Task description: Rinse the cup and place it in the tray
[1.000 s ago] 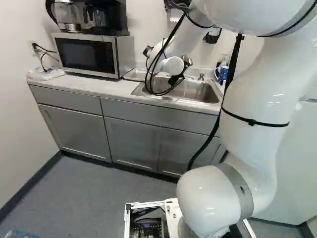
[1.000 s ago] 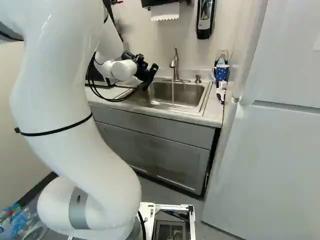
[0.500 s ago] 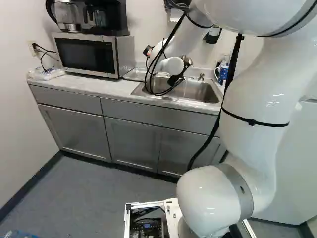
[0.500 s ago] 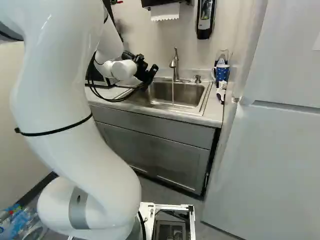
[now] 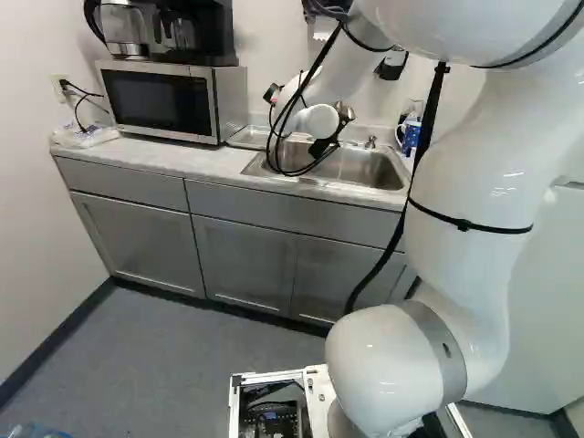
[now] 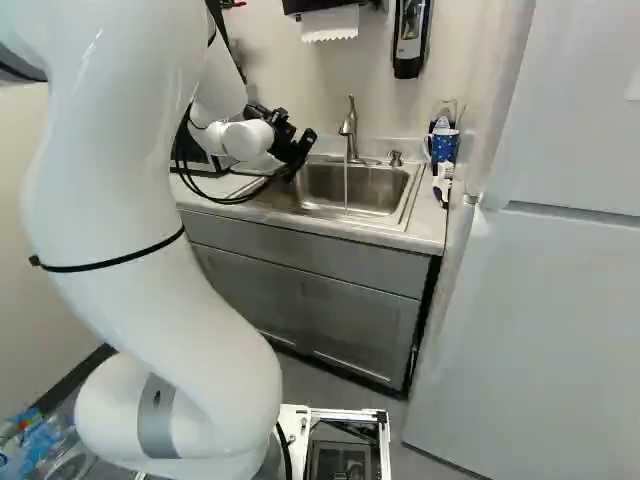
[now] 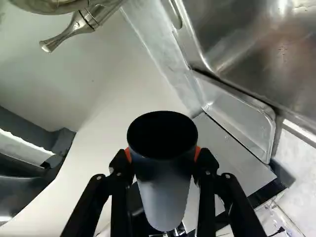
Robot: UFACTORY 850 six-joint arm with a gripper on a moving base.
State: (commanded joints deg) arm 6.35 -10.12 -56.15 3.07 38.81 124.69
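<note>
Cup in its grip, the white arm leans out over the counter. Taking the sink as a clock face in the right base view, the gripper sits towards 10 o'clock, the faucet near 12. The shallow tray lies at about 9 o'clock from the gripper in the left base view, beside the sink. As for the cup, it is pinched between both orange pads, its mouth facing the wrist camera and its long axis running crosswise to the line joining the fingers. How far it leans from upright I can't tell. Smallest of all, the water stream falls at roughly 4 o'clock from the gripper in the right base view. I'd judge the rinse comes next: carry the cup that way, mouth to the water; if it's already rinsed, go to 9 instead.
</note>
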